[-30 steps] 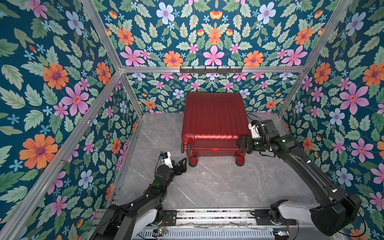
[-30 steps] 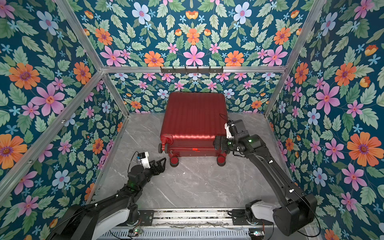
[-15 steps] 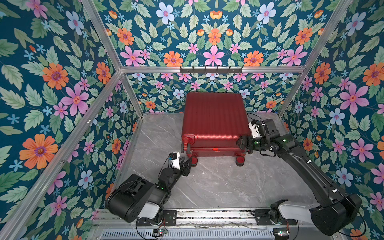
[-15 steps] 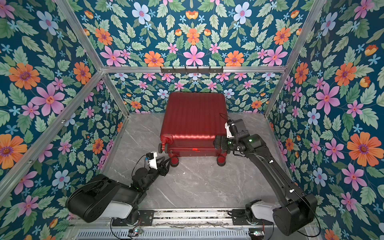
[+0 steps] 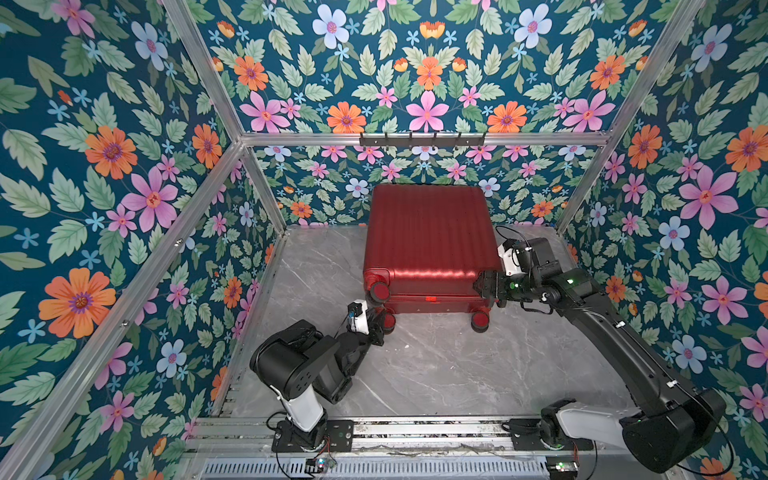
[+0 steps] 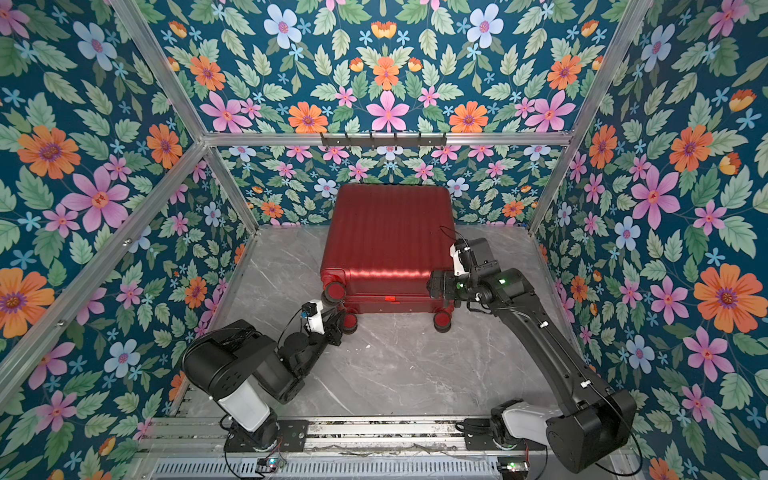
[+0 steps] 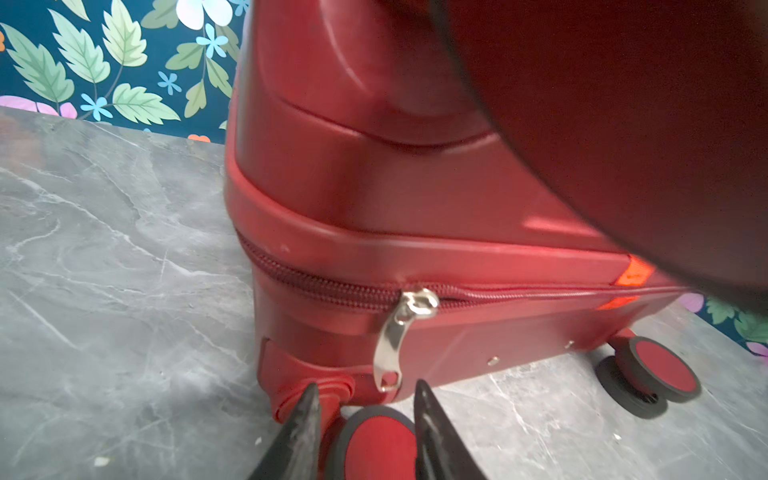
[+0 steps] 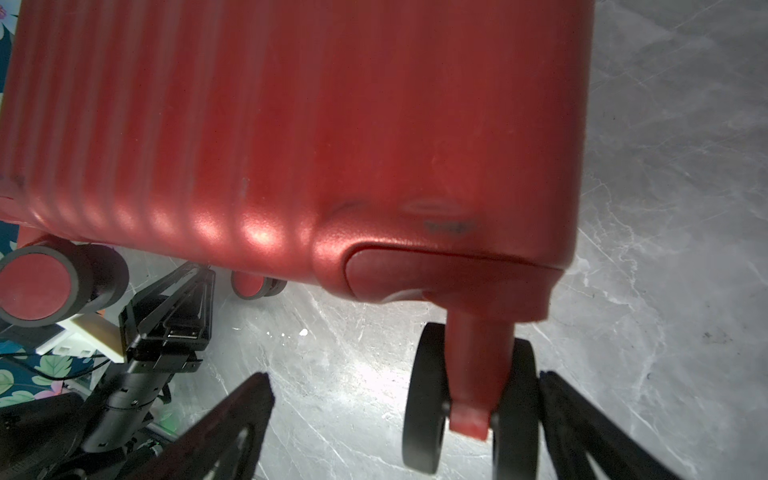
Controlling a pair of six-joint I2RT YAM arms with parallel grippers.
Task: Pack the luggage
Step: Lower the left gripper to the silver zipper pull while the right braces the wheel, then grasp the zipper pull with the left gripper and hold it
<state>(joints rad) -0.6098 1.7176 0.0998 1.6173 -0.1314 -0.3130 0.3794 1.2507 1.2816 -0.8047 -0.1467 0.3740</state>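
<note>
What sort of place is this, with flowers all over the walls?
Likely a robot test booth, not a real room: floral wall panels in an aluminium frame, two arms mounted on a rail, one red suitcase.

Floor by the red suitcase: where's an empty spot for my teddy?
Bare floor spreads from the luggage to the front rail, and along the left wall. Crowded: the front wheels, where the left tool and right tool reach.

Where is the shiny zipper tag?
In the left wrist view, the silver metal zipper pull hangs at the near-left corner of the dark-red hard-shell suitcase, beyond the left tool, beside a red caster wheel.
</note>
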